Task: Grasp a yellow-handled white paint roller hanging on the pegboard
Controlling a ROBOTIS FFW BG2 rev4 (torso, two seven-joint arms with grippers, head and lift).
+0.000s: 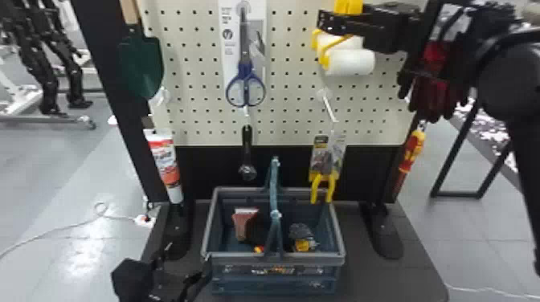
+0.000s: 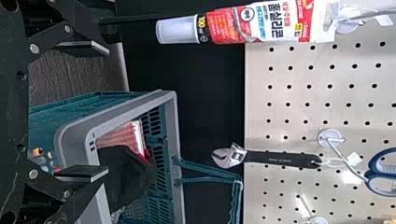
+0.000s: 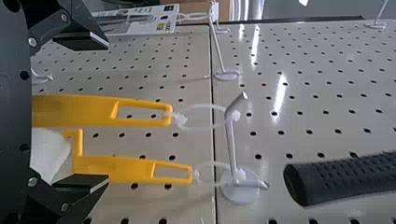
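Right gripper (image 3: 81,112) is held high on the pegboard (image 3: 303,70), fingers spread wide astride the paint roller (image 1: 348,60) yellow handles, not clamped. Handles run upward to a hook (image 3: 233,140); white sleeves lie crosswise below. Left gripper (image 2: 84,109) is parked low beside the basket (image 2: 163,107), fingers apart.

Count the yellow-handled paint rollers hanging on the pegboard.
2. Both hang at the upper right of the pegboard, one roller in front of the other, their yellow handles lying between the open jaws of the right pincer. None seems hidden.
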